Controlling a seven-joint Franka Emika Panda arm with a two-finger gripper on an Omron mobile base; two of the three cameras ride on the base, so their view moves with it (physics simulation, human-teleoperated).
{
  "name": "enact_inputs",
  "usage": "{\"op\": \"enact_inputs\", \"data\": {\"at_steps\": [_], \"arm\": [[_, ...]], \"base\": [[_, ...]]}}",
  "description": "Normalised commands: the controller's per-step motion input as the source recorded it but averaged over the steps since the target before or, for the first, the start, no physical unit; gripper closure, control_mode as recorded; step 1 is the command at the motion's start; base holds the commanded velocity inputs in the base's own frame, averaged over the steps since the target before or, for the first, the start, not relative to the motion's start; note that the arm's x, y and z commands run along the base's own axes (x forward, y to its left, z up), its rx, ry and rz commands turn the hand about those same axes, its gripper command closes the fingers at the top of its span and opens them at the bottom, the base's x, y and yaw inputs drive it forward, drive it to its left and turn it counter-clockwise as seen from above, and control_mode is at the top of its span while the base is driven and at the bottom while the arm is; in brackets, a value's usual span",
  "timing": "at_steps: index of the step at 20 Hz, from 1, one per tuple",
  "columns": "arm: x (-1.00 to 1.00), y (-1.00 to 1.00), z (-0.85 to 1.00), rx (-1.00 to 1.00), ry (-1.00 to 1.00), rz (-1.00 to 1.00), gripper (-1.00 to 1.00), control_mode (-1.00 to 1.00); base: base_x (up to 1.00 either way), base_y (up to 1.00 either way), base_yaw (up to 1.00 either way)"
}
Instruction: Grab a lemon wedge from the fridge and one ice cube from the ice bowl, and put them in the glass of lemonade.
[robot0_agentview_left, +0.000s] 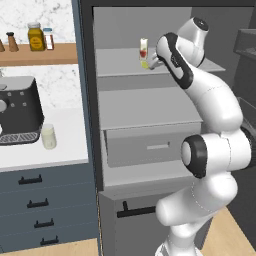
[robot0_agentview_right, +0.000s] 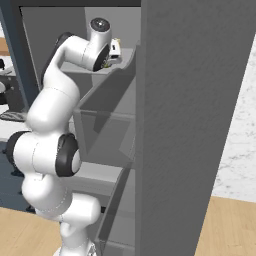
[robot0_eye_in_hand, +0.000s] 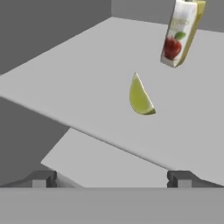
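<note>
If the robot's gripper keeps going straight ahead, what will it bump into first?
Probably the lemon wedge, which lies on the fridge shelf ahead of the open gripper. The small carton stands farther back and off to one side.

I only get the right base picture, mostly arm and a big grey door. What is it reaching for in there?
Observer: A lemon wedge on the upper fridge shelf, seen in the hand view.
Operator: Has it grabbed it?
Observer: No. The gripper is open, and the wedge lies ahead of it, untouched.
Operator: Anything else on that shelf?
Observer: A small carton with a red fruit picture stands just beyond the wedge.
</note>
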Motion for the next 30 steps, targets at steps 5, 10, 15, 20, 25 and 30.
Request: {"op": "enact_inputs", "data": {"at_steps": [5,10,15,20,25,30], "arm": [[0.31,0.0,-0.05,-0.02,0.0,0.03,-1.0,-1.0],[0.36,0.0,-0.04,-0.02,0.0,0.02,-1.0,-1.0],[0.34,0.0,-0.08,-0.02,0.0,0.02,-1.0,-1.0],[0.3,0.0,-0.06,-0.02,0.0,0.0,-1.0,-1.0],[0.21,0.0,-0.02,-0.02,0.0,0.0,-1.0,-1.0],[0.16,0.01,-0.01,-0.03,0.0,0.0,-1.0,-1.0]], "base": [[0.0,0.0,0.0],[0.0,0.0,0.0],[0.0,0.0,0.0],[0.0,0.0,0.0],[0.0,0.0,0.0],[0.0,0.0,0.0]]}}
